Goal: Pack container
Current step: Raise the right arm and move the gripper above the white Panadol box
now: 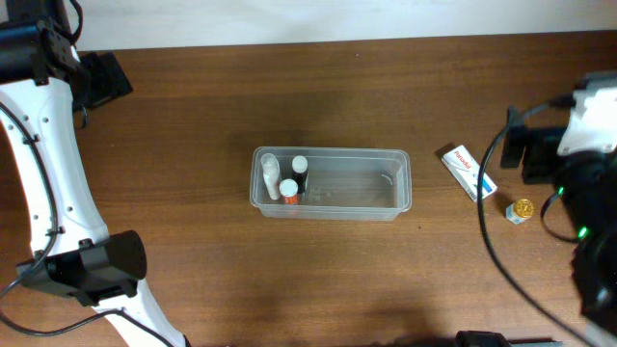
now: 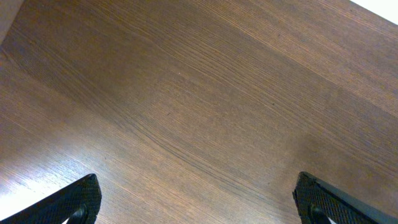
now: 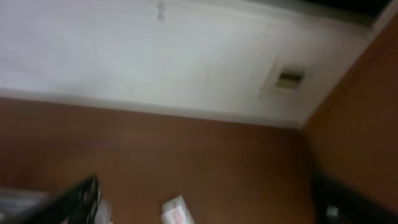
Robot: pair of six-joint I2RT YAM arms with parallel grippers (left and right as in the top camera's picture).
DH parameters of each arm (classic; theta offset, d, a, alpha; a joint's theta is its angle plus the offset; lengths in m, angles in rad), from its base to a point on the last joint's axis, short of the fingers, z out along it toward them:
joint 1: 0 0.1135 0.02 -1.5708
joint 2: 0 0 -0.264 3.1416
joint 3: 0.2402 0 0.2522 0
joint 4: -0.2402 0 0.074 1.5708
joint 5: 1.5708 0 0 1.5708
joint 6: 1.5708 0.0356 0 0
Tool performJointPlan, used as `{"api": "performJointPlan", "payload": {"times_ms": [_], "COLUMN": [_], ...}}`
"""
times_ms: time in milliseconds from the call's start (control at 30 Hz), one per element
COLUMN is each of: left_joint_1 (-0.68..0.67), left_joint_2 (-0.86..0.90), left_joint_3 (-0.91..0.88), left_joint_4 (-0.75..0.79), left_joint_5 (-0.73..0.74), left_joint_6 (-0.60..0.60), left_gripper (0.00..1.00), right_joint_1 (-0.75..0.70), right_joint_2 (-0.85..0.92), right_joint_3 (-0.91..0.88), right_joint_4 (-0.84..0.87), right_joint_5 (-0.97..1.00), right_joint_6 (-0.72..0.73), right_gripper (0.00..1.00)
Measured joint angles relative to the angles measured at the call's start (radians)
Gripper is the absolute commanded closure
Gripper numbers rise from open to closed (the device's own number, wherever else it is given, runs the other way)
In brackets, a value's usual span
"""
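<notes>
Logging container (image 1: 357, 183) at mid-table, long axis running left to right, holding three small bottles (image 1: 300, 172) upright at its left end, leaving the right part bare. Noting box (image 1: 469, 172) lying flat and skewed to the right of the container, apart from it, with a gold-capped item (image 1: 521, 210) near the box. Reading left gripper (image 2: 202, 202) as spread wide over bare table (image 2: 199, 93), gripping nothing. Reading right gripper (image 3: 214, 202) as likewise spread and empty, view blurred, aiming toward the wall. Judging the box pickup as the step in hand, probably by the right arm. Advising turning that wrist downward first, matching jaws to the box's skew, closing across its narrow width, lifting clear of the rim, setting down in the bare part, keeping off the bottles
</notes>
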Motion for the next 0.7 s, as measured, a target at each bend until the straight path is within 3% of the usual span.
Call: {"api": "performJointPlan", "payload": {"times_ms": [300,700], "left_joint_1": [0.000,0.000], "left_joint_2": [0.000,0.000], "left_joint_3": [0.000,0.000], "left_joint_4": [0.000,0.000], "left_joint_5": [0.000,0.000], "left_joint_6": [0.000,0.000], "left_gripper": [0.01,0.01], "right_joint_1": [0.000,0.000], "right_joint_2": [0.290,0.492], "right_joint_3": [0.346,0.362], "right_joint_4": [-0.509,-0.536], "right_joint_5": [0.011,0.020], "right_joint_6": [-0.020,-0.023], "right_gripper": [0.02,0.02]}}
